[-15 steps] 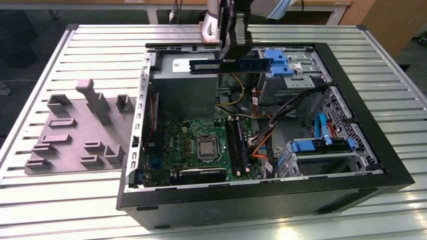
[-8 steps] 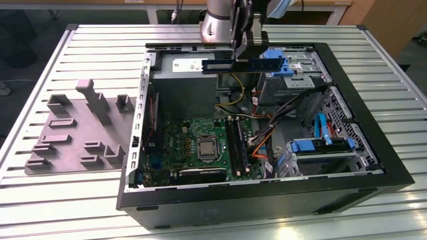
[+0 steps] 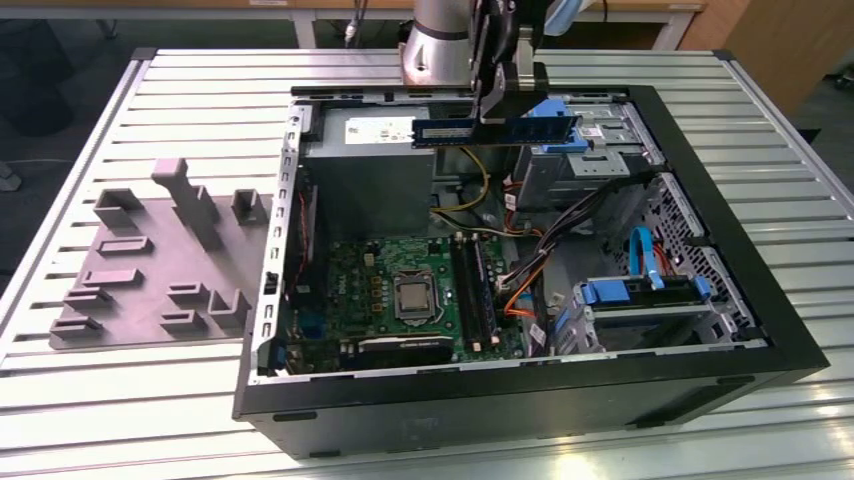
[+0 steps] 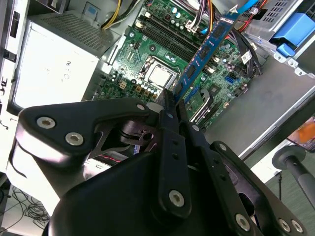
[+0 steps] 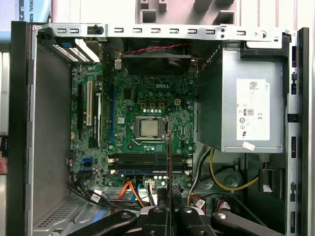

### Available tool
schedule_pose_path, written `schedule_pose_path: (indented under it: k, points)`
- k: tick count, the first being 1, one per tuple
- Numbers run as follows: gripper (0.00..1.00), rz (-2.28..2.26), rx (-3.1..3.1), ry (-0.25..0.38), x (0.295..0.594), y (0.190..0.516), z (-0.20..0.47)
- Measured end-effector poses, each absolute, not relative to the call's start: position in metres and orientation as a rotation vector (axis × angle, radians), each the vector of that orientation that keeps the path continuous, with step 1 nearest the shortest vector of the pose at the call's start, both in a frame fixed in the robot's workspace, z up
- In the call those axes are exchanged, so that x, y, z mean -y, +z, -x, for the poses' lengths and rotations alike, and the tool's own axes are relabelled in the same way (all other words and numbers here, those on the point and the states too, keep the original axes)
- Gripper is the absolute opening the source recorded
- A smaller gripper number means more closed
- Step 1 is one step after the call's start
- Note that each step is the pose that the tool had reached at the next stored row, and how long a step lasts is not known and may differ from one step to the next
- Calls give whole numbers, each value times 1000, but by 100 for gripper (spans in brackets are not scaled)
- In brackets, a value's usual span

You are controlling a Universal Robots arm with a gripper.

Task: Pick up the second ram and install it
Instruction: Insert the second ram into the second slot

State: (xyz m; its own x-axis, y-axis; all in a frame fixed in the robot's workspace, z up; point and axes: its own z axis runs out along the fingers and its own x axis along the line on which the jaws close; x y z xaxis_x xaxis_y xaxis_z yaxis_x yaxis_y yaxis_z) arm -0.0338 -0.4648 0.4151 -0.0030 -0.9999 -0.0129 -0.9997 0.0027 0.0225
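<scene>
Blue-green and lined with black chips, the second ram (image 3: 497, 129) hangs level in my gripper (image 3: 505, 112) above the open computer case (image 3: 747, 330) in the exterior view, so I judge the pick-up done and the carry under way; in the second wrist view my fingers (image 4: 169, 109) pinch its middle while it stands over the motherboard (image 4: 147, 54); in the first wrist view it shows edge-on above the memory slots (image 5: 147, 160), so seating it calls, I think, for squaring it to a slot.

1. In the exterior view the arm (image 3: 441, 40) is cut off by the picture's upper edge, above the fingers.
2. In the first wrist view the second ram (image 5: 169, 162) shows edge-on between the fingers; its chips are hidden.
3. In the second wrist view the fingers (image 4: 170, 105) cover the second ram's near end (image 4: 206, 54).
4. The print on the power supply label (image 5: 252, 110), beyond the fingers, is too small to read.
</scene>
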Motion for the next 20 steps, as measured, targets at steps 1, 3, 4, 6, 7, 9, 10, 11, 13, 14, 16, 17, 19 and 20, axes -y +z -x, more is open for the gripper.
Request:
schedule_pose_path:
  k: [1,3,4,6,7,9,10,11,13,14,16,17,19,20]
  points:
    - [14,-2213,2220,-39,465,415,34]
    - [14,-2213,2220,-39,465,415,34]
    - [14,-2213,2220,-39,465,415,34]
    - [14,-2213,2220,-39,465,415,34]
    - [14,-2213,2220,-39,465,415,34]
    - [14,-2211,2222,-39,465,415,34]
    - [14,-2207,2226,-39,465,415,34]
    - [14,-2198,2234,-39,465,415,34]
    - [14,-2168,2265,-39,465,415,34]
    - [14,-2149,2283,-39,465,415,34]
    - [14,-2108,2320,-39,465,414,34]
    - [14,-2087,2340,-38,465,414,34]
    - [14,-2047,2375,-38,465,413,34]
    - [14,-2027,2392,-38,465,413,34]
